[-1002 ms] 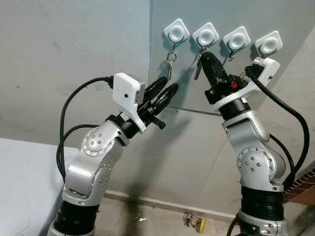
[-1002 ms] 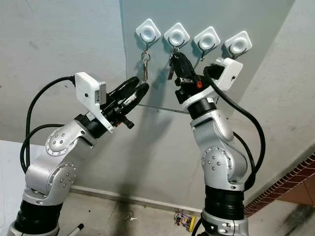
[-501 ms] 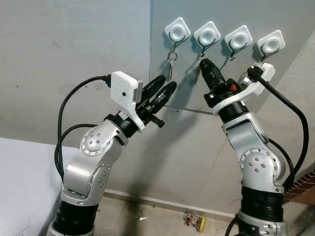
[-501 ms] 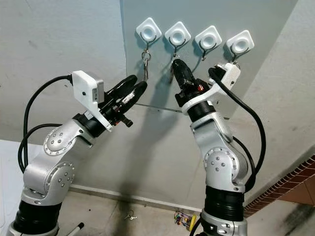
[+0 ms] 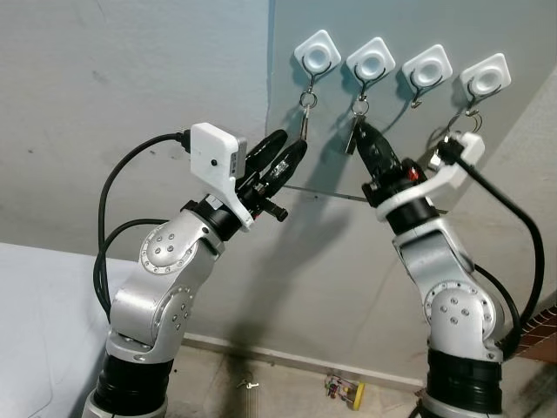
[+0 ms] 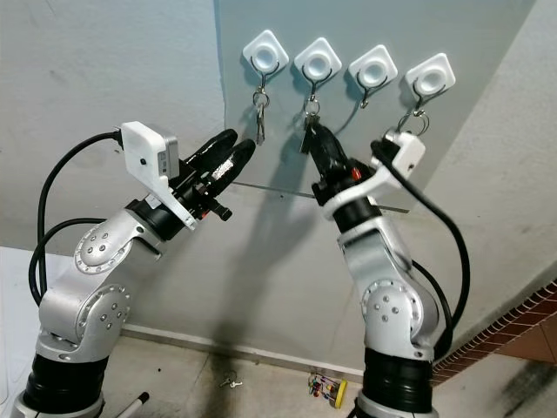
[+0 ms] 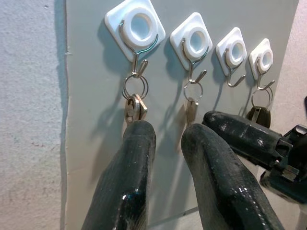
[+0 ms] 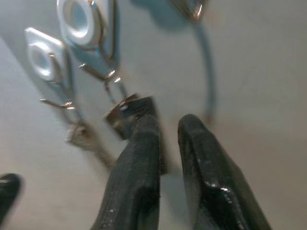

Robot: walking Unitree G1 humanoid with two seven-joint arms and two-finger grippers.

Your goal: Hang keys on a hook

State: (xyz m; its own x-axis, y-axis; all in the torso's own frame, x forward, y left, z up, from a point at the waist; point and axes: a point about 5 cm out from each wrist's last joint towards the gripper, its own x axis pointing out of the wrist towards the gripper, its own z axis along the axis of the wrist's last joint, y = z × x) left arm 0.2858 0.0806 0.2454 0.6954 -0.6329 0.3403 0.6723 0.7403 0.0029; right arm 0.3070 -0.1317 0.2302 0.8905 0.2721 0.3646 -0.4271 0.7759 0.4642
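Note:
Four white hooks sit in a row on a grey wall panel [image 5: 418, 157]. A set of keys [image 7: 134, 107] hangs from the first hook [image 5: 315, 54]. A single key [image 5: 351, 136] hangs by its ring from the second hook [image 5: 372, 59]. The third hook [image 5: 427, 66] is bare, and a dark fob [image 7: 259, 115] hangs from the fourth hook [image 5: 484, 75]. My right gripper [image 5: 362, 131] is raised just below the second hook, beside that key [image 8: 130, 113], fingers slightly open and holding nothing. My left gripper [image 5: 290, 142] is open and empty, pointing up under the first hook's keys.
On the floor by the wall lie a small bunch of keys [image 5: 248, 381] and a yellow object [image 5: 346, 391]. A white surface [image 5: 35, 313] lies at the lower left. Brickwork [image 5: 541, 329] shows at the lower right.
My right gripper has drawn down and away from the second hook, and the key now hangs there on its own. The left arm has barely shifted.

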